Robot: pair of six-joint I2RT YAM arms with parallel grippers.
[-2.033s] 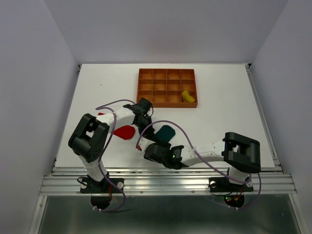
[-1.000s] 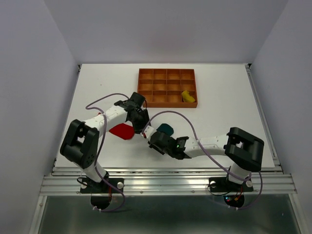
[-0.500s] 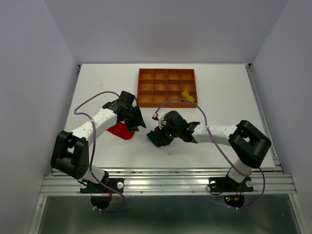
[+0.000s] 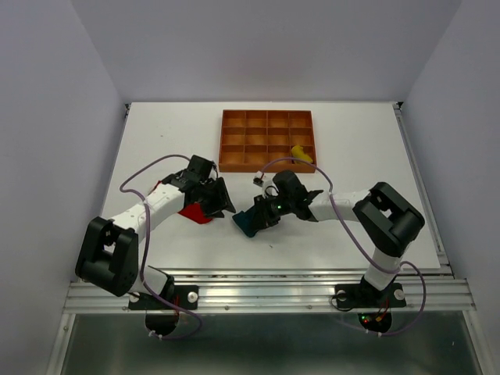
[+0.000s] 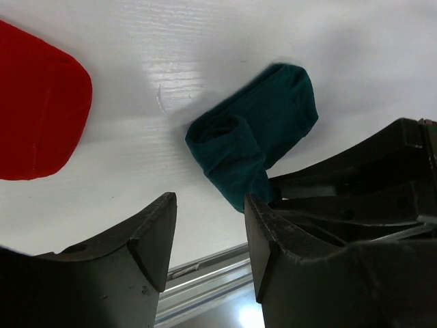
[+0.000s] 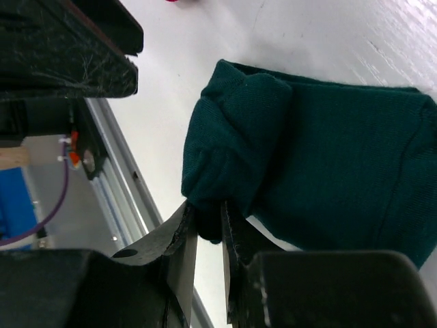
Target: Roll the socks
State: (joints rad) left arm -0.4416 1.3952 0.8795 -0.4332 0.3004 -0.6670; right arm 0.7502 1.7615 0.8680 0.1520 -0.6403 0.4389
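Note:
The dark teal sock [image 4: 251, 222] lies on the white table near its front, one end folded over [image 6: 239, 137]. My right gripper [image 6: 208, 225] is shut on that folded end [image 5: 229, 147], pinching the fabric. My left gripper [image 5: 208, 232] stands open with nothing between its fingers, just left of the teal sock. The red sock [image 4: 191, 212] lies flat under the left arm, its rounded end showing [image 5: 37, 102]. A yellow sock [image 4: 302, 155] sits rolled in the tray's right side.
The orange-brown gridded tray [image 4: 267, 141] stands at the back middle of the table. The table's metal front rail [image 4: 266, 283] runs just beyond the socks. The two grippers are close together, the right one's black body [image 5: 355, 184] beside the left fingers.
My right gripper has stayed near the middle, turning and closing on the teal sock's end. The left gripper moved left over the red sock.

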